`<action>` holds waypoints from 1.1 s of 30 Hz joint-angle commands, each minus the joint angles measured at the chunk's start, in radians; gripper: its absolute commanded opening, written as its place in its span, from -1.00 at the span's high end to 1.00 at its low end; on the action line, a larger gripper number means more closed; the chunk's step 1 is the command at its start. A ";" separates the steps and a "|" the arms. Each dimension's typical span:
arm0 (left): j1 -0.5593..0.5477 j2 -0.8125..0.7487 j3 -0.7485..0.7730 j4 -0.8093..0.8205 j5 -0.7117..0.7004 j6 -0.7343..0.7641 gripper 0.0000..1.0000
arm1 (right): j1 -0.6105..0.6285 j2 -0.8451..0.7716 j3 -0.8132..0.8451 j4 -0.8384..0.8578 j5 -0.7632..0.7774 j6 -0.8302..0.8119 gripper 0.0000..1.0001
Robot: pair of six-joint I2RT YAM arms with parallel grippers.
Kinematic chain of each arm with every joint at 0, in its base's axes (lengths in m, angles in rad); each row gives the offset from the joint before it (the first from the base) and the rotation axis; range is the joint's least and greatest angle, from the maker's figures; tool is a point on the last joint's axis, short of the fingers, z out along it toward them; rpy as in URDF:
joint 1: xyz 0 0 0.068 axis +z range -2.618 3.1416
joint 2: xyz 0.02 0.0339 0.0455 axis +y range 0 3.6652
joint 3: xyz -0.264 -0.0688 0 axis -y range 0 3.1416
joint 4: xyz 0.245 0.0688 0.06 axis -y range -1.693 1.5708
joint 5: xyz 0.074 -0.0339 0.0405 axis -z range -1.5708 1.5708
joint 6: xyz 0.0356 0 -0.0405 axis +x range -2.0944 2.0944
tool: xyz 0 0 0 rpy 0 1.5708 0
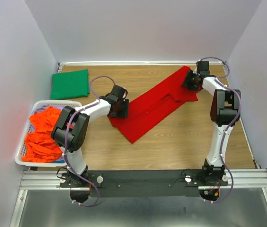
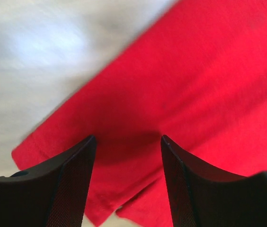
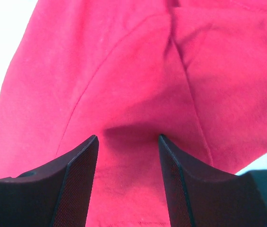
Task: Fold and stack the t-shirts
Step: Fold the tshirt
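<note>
Lying diagonally across the wooden surface [image 1: 185,142], the red t-shirt [image 1: 147,109] forms a long band that runs from the middle of the surface toward the far right corner. Its near end is a blunt point; a fold step shows along its right edge.

Left arm: the left pincer [image 1: 119,109] sits over the left edge of the band's near half. In the left wrist view, the left pincer [image 2: 128,138] has its two fingers [image 2: 76,170] spread apart, with red cloth [image 2: 195,85] visible in the gap and a shadow on the cloth just past the tips. Pale surface [image 2: 39,47] shows beyond the hem.

Right arm: the right pincer [image 1: 191,80] sits over the far end of the band. In the right wrist view, the right pincer [image 3: 128,137] is likewise spread, gripping nothing, with the red t-shirt [image 3: 124,71] and its seams filling the frame.

Other items: a green t-shirt [image 1: 69,84] lies folded flat at the far left corner, well apart from the red one. Orange t-shirts [image 1: 41,135] are heaped in a white slatted basket [image 1: 19,153] at the left edge, beside the left arm.
</note>
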 commanded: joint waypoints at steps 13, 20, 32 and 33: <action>-0.375 -0.145 -0.338 0.083 0.210 -0.446 -0.31 | 0.115 0.371 0.426 -0.200 -0.251 -0.200 -0.35; -0.569 -0.197 -0.265 0.082 0.105 -0.757 -0.37 | 0.166 0.365 0.492 -0.203 -0.229 -0.211 -0.44; -0.554 -0.357 -0.096 -0.199 -0.247 -0.719 -0.45 | 0.166 -0.184 0.100 -0.206 0.013 -0.112 -0.76; -0.546 -0.372 -0.120 -0.193 -0.236 -0.704 -0.45 | 0.168 -0.232 0.040 -0.208 0.046 -0.092 -0.76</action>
